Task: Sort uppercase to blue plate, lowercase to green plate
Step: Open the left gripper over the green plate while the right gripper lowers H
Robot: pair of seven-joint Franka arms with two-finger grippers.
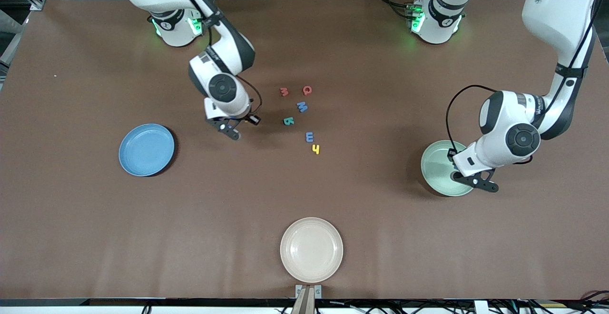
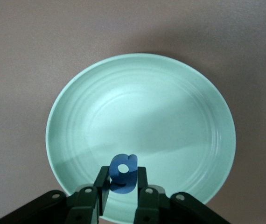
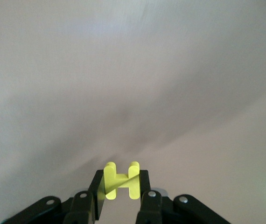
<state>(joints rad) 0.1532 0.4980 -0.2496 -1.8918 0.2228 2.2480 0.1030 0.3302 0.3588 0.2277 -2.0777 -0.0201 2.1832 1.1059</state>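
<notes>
Fingers (image 2: 143, 186) of the left gripper (image 2: 122, 189) pinched the blue g (image 2: 123, 171) over the green plate (image 2: 77, 116); the right gripper (image 3: 120, 191) clamped the H (image 3: 121, 179) over bare table. Both letters looked light, soft foam, best held edge-on.

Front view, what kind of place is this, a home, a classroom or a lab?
Most likely a robotics lab. Two white arms are bolted along one edge of a brown table, metal framing and cables stand past it, and foam letters like the teal R lie among plain plates such as the cream plate.
</notes>
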